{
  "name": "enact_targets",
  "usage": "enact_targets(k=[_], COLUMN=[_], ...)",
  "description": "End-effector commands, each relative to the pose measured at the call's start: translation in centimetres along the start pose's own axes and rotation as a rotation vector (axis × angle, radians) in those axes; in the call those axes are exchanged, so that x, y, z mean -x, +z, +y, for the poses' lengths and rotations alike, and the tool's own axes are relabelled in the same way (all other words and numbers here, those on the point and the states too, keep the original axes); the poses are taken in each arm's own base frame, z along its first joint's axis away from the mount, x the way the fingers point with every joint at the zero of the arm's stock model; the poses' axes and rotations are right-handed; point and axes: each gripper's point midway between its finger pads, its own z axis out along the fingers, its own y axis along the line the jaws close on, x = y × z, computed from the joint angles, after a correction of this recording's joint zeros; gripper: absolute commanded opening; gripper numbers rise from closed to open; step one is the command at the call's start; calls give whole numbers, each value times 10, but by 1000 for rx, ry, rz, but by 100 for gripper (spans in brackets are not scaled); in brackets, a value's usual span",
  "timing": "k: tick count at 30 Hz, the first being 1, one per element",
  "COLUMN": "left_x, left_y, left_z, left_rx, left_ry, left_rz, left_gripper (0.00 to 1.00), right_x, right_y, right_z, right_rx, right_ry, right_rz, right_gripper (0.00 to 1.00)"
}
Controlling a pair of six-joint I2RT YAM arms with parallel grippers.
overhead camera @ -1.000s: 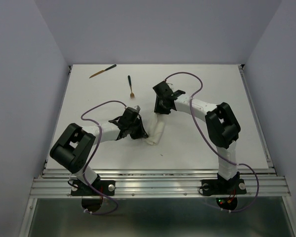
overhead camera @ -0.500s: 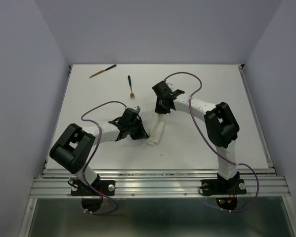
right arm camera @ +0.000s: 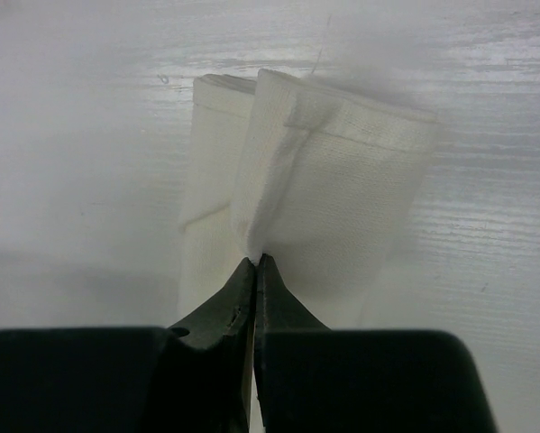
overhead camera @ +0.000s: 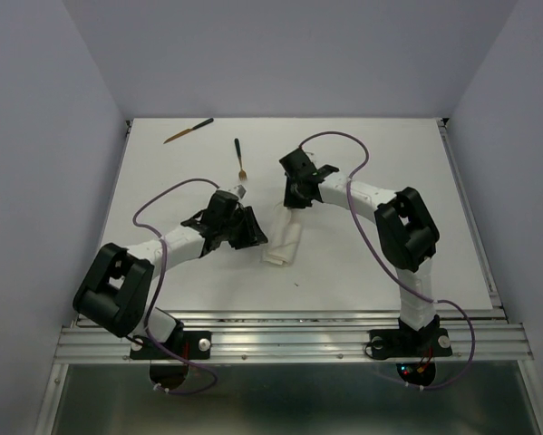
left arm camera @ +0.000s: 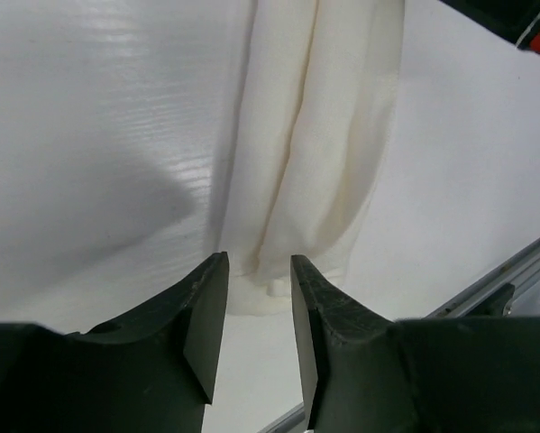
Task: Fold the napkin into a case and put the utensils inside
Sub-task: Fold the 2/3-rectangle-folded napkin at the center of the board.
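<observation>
Right pincer (right arm camera: pixel 256 260) is pressed together on the top layer of the napkin (right arm camera: pixel 360 180), right at the far end of the roll, and the cloth peaks up to the tips. Left pincer (left arm camera: pixel 259 271) is spread with nothing in it, hanging just over the near end. The napkin (overhead camera: pixel 283 243) is a narrow folded strip mid-counter, between the two arms.

My plan for this step is to lift that top flap only a little, so the mouth opens without dragging the whole strip. I'd put the left tips down on the lower layers as an anchor first, since this cloth is thin and looks like it would slide easily. If both layers come up, I'd let go and re-pinch shallower.

The fork (overhead camera: pixel 239 159) and knife (overhead camera: pixel 188 131) sit well apart from the napkin, toward the far left.

The counter (overhead camera: pixel 389 163) is smooth, glossy white, with pale lilac walls on three sides and an aluminium rail (overhead camera: pixel 289 340) along the near edge.
</observation>
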Motion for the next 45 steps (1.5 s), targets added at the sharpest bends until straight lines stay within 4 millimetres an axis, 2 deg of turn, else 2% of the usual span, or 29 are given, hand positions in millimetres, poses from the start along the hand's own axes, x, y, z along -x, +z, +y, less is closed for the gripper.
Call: enact_targets(k=[1, 3, 5, 6, 8, 10, 15, 19, 25, 32, 45], left_x=[24, 35, 48, 54, 63, 65, 82, 80, 63, 54, 54], left_y=[-5, -1, 4, 6, 17, 27, 39, 52, 73, 82, 82], left_z=[-4, -3, -6, -4, -8, -10, -31, -37, -23, -8, -12], left_rx=[-38, -34, -36, -30, -33, -39, -114, -129, -94, -46, -64], left_ry=[13, 1, 8, 4, 9, 8, 13, 25, 12, -1, -3], left_rz=[-38, -55, -70, -79, -71, -49, -52, -24, 39, 54, 51], left_gripper=[36, 23, 16, 8, 0, 0, 0, 0, 0, 0, 0], right_x=[14, 14, 13, 14, 13, 12, 10, 10, 14, 17, 9], right_y=[-11, -12, -12, -12, -14, -14, -14, -16, -23, -27, -32], right_z=[15, 15, 16, 17, 18, 20, 22, 25, 32, 35, 57], right_rx=[65, 67, 71, 77, 90, 100, 117, 134, 168, 179, 222], right_ry=[-18, -22, -24, -25, -26, -27, -32, -33, -35, -31, -66], right_rz=[-52, -54, -49, -51, -48, -48, -39, -38, -42, -46, -39], right_gripper=[1, 1, 1, 1, 1, 1, 1, 1, 1, 1, 1])
